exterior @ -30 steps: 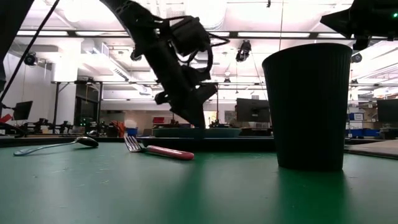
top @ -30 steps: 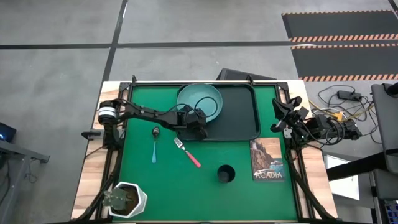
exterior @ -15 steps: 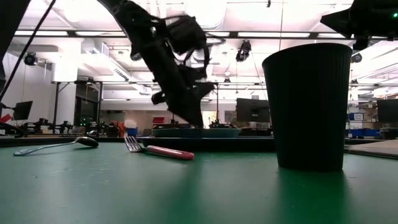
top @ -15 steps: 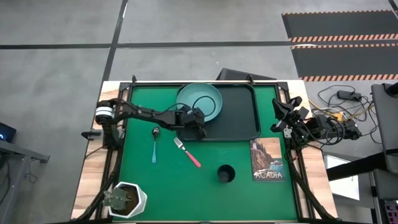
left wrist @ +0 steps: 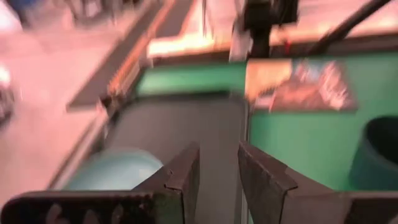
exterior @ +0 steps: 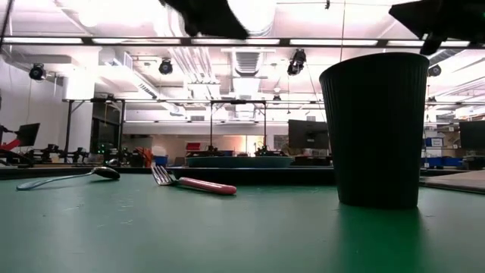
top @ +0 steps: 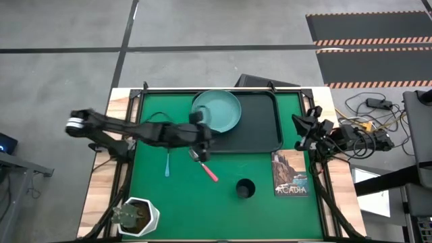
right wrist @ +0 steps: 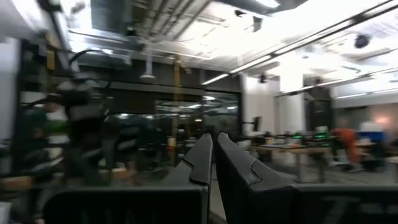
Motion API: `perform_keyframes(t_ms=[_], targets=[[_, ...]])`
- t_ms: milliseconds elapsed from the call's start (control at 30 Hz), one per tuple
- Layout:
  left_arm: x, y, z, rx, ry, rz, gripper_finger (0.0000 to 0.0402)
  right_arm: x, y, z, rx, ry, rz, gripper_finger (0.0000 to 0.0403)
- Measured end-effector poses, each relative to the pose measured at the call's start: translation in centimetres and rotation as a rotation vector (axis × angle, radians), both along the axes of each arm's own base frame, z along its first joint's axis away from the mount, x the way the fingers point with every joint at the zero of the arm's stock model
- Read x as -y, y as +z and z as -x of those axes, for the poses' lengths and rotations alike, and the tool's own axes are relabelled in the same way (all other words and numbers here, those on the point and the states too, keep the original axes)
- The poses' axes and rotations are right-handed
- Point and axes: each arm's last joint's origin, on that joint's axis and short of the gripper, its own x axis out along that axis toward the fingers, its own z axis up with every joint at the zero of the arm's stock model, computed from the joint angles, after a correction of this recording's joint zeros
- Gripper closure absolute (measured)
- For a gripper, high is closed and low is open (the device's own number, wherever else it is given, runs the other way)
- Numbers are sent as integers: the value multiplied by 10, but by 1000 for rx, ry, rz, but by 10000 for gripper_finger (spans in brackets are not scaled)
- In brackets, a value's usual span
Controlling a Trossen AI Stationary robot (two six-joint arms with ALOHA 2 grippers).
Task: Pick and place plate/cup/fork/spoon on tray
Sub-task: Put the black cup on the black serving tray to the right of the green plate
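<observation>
The teal plate (top: 216, 110) lies on the left end of the black tray (top: 253, 125), its left rim reaching past the tray's edge; it also shows in the left wrist view (left wrist: 109, 174). The pink-handled fork (top: 205, 167) and the blue-handled spoon (top: 167, 160) lie flat on the green mat near the tray. The black cup (top: 244, 188) stands upright nearer the front. My left gripper (top: 201, 143) hovers high above the mat beside the plate's near rim, open and empty (left wrist: 217, 165). My right gripper (top: 300, 131) waits shut at the table's right edge.
The "ACADIA" book (top: 290, 173) lies at the right, near the tray's near right corner. A white hexagonal pot with a plant (top: 138, 216) stands at the near left corner. The right part of the tray is bare.
My left gripper has risen from the plate's near-left rim, going up to the top of the low view and a little toward the table's near edge. The plate has stayed in place on the tray.
</observation>
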Motion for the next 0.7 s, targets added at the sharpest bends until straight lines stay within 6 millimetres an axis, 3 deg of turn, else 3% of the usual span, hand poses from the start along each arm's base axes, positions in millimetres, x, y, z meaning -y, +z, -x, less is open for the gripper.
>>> perform_keyframes(t_ms=[133, 433, 600, 700], targets=[[8, 14, 35, 149, -63, -51, 310, -3, -3, -7, -17, 112, -29, 394], [0, 15, 102, 401, -74, -75, 310, -10, -19, -31, -151, 323, -194, 394], [-3, 18, 124, 467, -73, -94, 310, -14, -32, -54, -265, 337, -266, 394], [-4, 18, 133, 481, -75, -123, 310, -18, -21, -66, -287, 350, -265, 394]])
